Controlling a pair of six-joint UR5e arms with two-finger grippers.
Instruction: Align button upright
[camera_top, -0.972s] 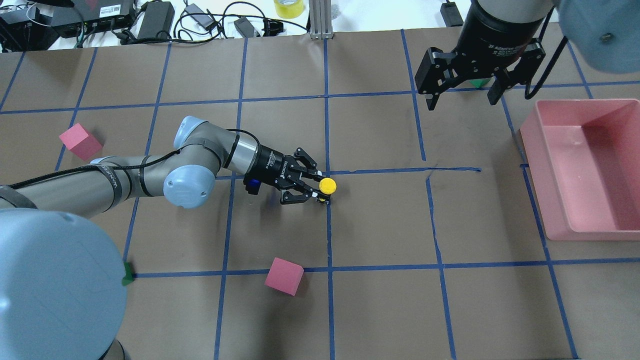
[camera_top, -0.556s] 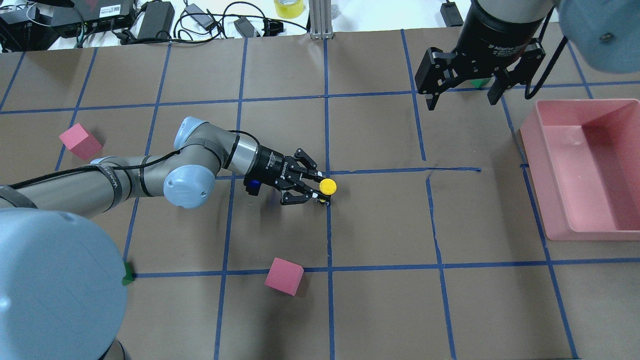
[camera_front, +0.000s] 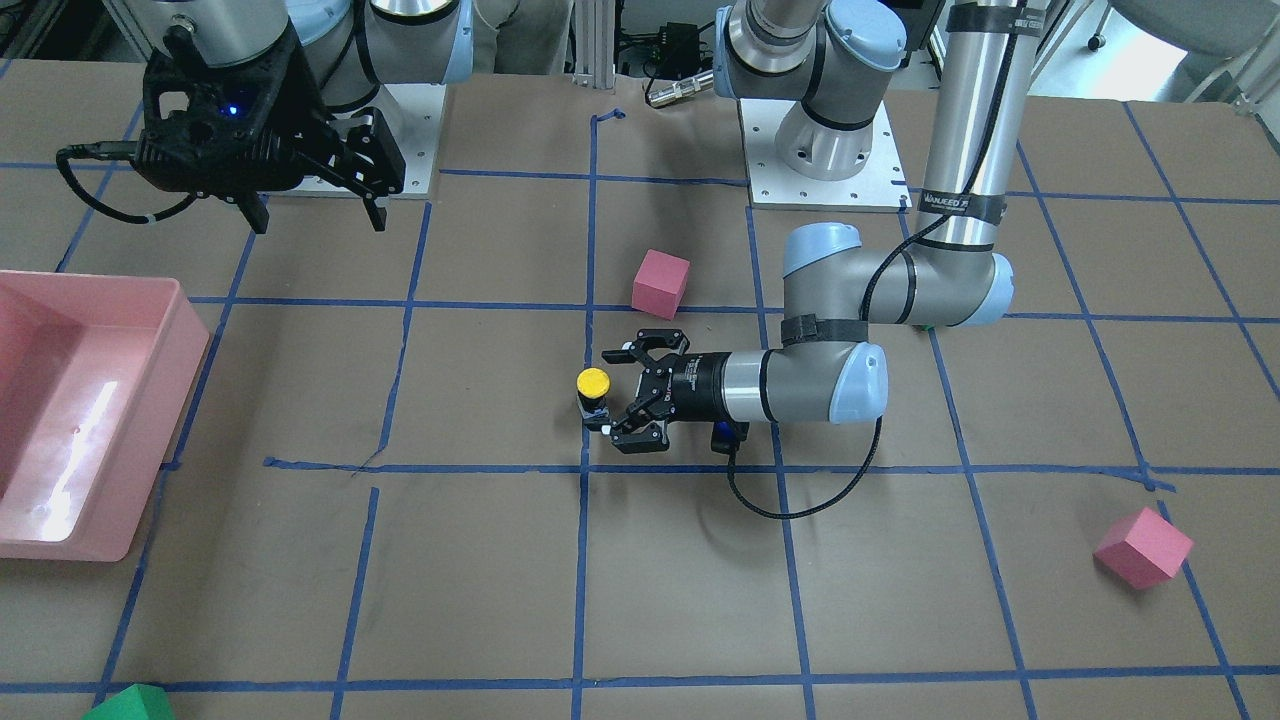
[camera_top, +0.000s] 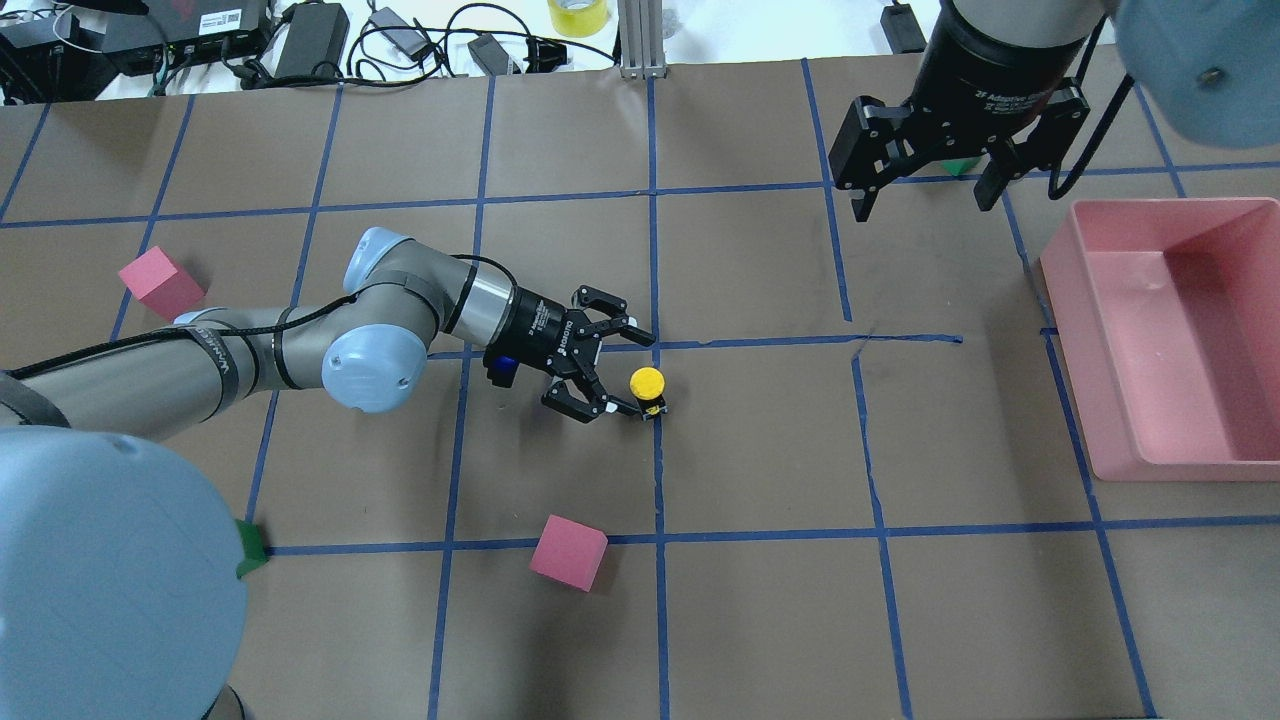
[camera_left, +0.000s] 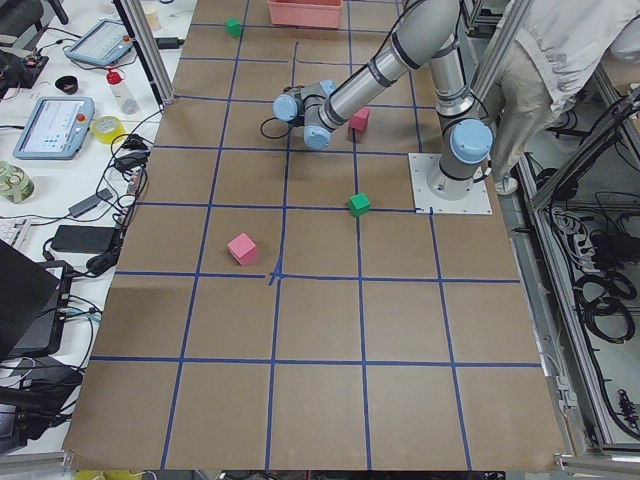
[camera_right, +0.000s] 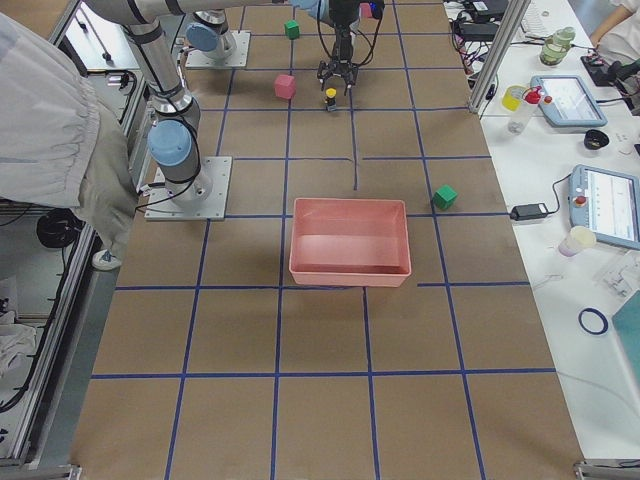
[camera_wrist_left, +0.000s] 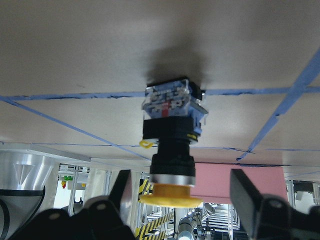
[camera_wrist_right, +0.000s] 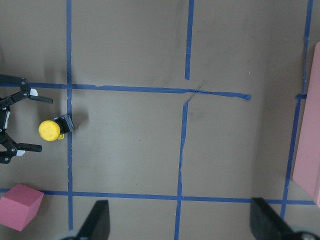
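The button (camera_top: 648, 384) is seen standing upright on the table (camera_top: 760, 450), with the contact block down and the round yellow cap on top. It is set level with the tips of the left gripper (camera_top: 634, 375). The fingers (camera_wrist_left: 245, 192) are spread wide, and a gap is left between each of them and the black cylindrical body. The whitish-blue block is shown resting on matte brown paper just beside a crossing of the blue tape lines (camera_top: 657, 470). On the side of the finger nearer the robot, a matte, sharp-edged pink cube (camera_top: 568, 552) is placed well apart. Behind the wrist, much farther off, a second pink cube (camera_top: 160, 283) and a green cube (camera_left: 359, 204) are found. Straight beyond the fingertips only bare paper is crossed, broken by a wrinkled, torn strip of tape (camera_top: 862, 345). Past that strip the smooth, faintly shiny pink bin (camera_top: 1200, 470) is reached near the table's middle. Beyond the fingertips and toward the far edge, the right gripper (camera_top: 924, 205) is held raised above the table, its own fingers likewise opened wide, with another green cube (camera_right: 445, 196) lying well away from it. Open paper is left around the button on every side except toward the palm.
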